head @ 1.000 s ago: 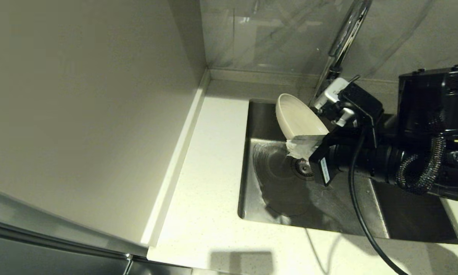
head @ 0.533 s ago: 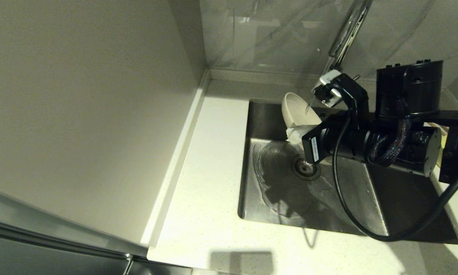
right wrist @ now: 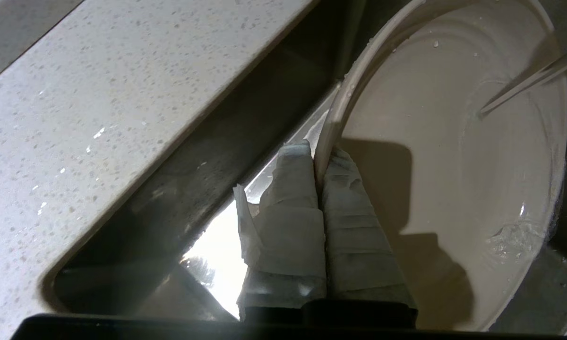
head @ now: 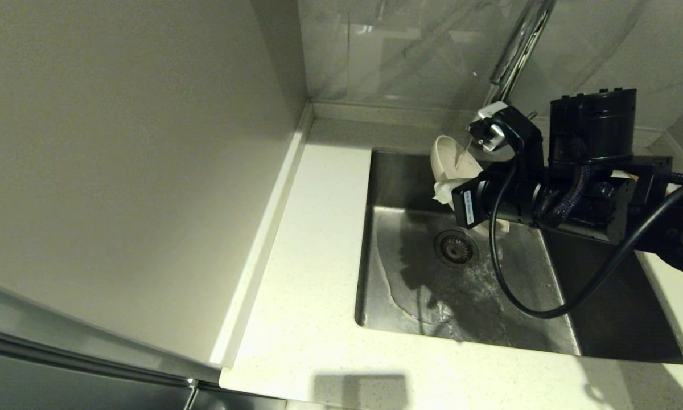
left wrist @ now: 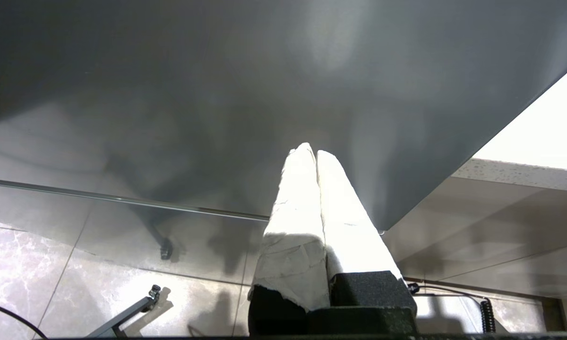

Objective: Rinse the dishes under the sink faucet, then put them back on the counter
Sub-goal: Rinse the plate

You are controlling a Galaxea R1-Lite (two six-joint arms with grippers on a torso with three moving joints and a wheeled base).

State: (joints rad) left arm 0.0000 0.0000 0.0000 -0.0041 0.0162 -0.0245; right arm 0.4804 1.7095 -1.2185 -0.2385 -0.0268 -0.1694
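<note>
- Holding a pale bowl [head: 452, 161] on edge over the sink [head: 552, 319], our right gripper [right wrist: 319, 165] has its taped fingers [right wrist: 288, 203] pressed together on the bowl's rim, one inside and one outside.
- We see a thin stream of water [right wrist: 524, 82] from the sink faucet [head: 515, 51] landing inside the tilted bowl, with droplets on its rim and a little water gathered at its low side.
- Below, the steel floor of the sink is wet around the round drain strainer [head: 455, 249].
- Our left gripper [left wrist: 315, 160] is away from the work, not visible from the head camera; its wrist camera shows it pointing at a dark cabinet panel [left wrist: 217, 94] with its two taped fingers closed together on nothing.
- The white speckled counter [head: 313, 273] lies beside the sink; we see no dishes on the stretch in view.
- We judge the task to be partway: the bowl's rinse is under way, and it is not yet set back on the counter.
- We cannot see the plate or the chopsticks, so we cannot tell whether they are rinsed.
</note>
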